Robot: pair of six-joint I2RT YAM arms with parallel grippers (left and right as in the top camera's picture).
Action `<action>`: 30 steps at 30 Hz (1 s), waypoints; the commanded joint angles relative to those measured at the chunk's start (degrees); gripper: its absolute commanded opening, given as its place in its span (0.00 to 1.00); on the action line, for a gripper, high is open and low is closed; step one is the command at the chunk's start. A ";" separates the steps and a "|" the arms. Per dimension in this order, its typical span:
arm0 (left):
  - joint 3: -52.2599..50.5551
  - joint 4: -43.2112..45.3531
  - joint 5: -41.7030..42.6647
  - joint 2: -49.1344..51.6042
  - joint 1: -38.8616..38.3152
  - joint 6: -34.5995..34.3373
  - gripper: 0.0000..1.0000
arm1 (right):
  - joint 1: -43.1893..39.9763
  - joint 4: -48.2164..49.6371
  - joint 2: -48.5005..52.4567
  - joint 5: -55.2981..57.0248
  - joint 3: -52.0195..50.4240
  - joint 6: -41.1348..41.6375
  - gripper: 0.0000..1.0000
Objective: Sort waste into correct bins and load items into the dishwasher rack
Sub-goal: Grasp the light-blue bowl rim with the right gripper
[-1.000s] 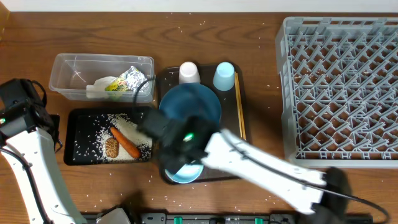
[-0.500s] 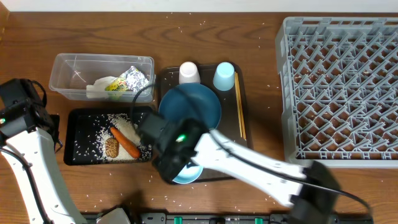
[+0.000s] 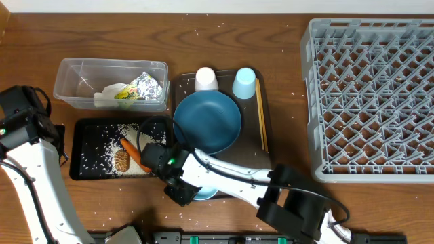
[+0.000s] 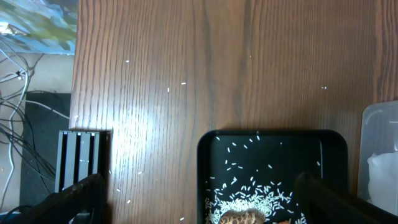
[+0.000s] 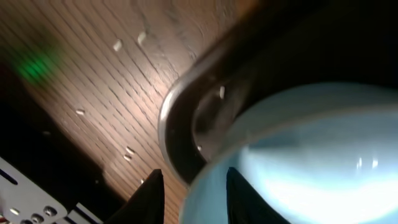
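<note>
**Right gripper straddles the bowl's rim; left gripper hangs wide open**

Nearest the robot, the right gripper (image 5: 194, 180) is down low at the near left corner of the brown tray (image 3: 249, 146). Its two fingers stand a little apart. The rim of the light blue bowl (image 5: 298, 162) runs between them, one finger outside and the other over the bowl's inside. A gap shows beside the rim, so the gripper looks released rather than clenched. The bowl sits on the tray at that corner.

Just to the left, the black tray (image 3: 88, 135) lies on the surface (image 3: 224, 41). It holds a spread of rice (image 3: 135, 139), the carrot (image 3: 130, 149) and, beside the carrot, the brown lump (image 3: 122, 160). The left gripper (image 4: 199, 186) hangs above the left end of this tray, fingers spread wide and grasping nothing.

Further back, the blue plate (image 3: 207, 122) fills the middle of the brown tray behind the bowl. The chopsticks (image 3: 261, 115) lie together along the tray's right edge. At the tray's far end stand the white cup (image 3: 205, 79) and the light blue cup (image 3: 245, 83), side by side.

Beyond the black tray, the clear container (image 3: 74, 81) holds the napkin (image 3: 105, 98), the wrapper (image 3: 129, 93) and the foil (image 3: 150, 87). The grey rack (image 3: 373, 102) sits on the right, apart from the brown tray.
</note>
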 commanded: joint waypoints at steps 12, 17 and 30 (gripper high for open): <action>-0.09 -0.31 -0.31 -0.11 0.28 -0.33 0.98 | 2.05 4.59 0.55 12.07 -4.46 8.00 0.28; -0.09 -0.33 -0.31 -0.11 0.28 -0.33 0.98 | 2.05 4.98 0.55 12.50 -4.46 8.04 0.27; -0.09 -0.33 -0.31 -0.11 0.28 -0.33 0.98 | 4.37 5.07 0.76 17.88 -4.46 8.20 0.08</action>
